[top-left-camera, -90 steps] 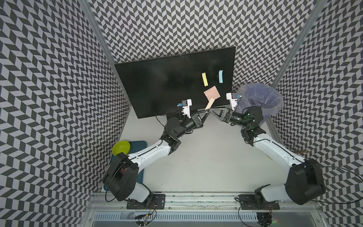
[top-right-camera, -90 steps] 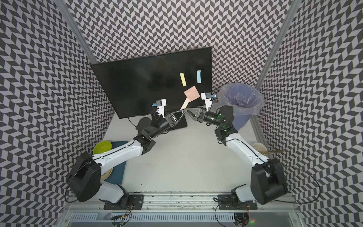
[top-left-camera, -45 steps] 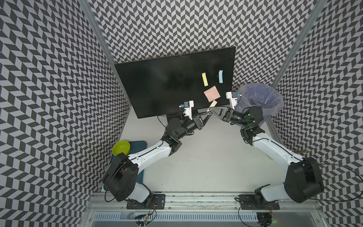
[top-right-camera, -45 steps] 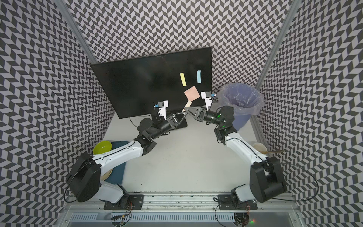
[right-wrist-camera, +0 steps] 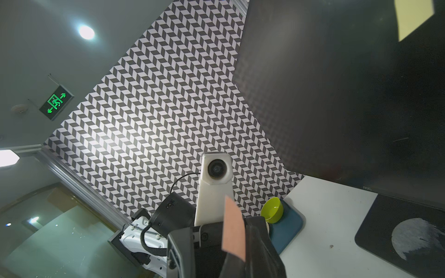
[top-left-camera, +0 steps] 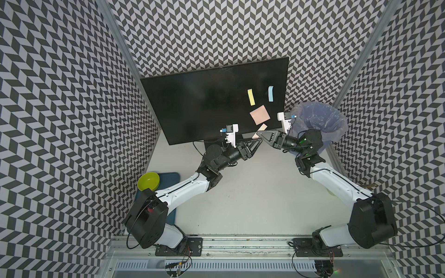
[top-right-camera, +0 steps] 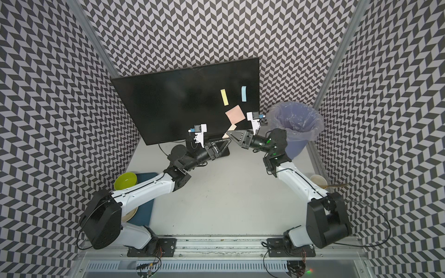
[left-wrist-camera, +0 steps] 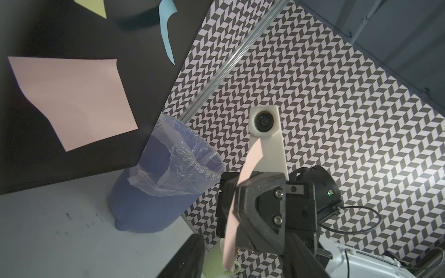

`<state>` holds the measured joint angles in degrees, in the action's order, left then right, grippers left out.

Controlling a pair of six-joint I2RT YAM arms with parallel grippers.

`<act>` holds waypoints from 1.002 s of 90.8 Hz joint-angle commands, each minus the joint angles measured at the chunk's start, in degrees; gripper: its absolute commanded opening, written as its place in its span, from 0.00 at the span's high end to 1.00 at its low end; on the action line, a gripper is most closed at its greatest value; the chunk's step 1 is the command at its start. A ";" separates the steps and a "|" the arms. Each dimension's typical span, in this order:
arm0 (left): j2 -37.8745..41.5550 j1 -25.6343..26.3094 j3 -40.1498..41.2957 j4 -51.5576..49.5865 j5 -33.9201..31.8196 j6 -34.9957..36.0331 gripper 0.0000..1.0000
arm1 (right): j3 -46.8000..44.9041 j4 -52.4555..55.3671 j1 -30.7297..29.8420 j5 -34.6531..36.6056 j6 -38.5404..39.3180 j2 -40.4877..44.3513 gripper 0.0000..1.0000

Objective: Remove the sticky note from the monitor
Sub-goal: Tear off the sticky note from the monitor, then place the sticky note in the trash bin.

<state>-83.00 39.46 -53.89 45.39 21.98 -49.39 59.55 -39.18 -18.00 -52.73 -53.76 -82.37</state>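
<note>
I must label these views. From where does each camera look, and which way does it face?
Top views: overhead, looking down on the monitor, left arm and right arm.
Left wrist: on left arm, facing the right gripper and bin; own fingers show.
Right wrist: on right arm, facing the left arm's camera mount and green bowl; own jaws show.
Shared: both wrist views show the held pink note.
</note>
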 commanded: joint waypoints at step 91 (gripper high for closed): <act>6.16 -6.38 2.86 -7.24 0.53 5.45 0.18 | 35.42 65.93 26.61 40.09 48.56 -7.81 0.27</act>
<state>-78.15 33.74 -51.72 38.41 21.78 -44.62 92.49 25.61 9.37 -13.28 -7.66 -92.18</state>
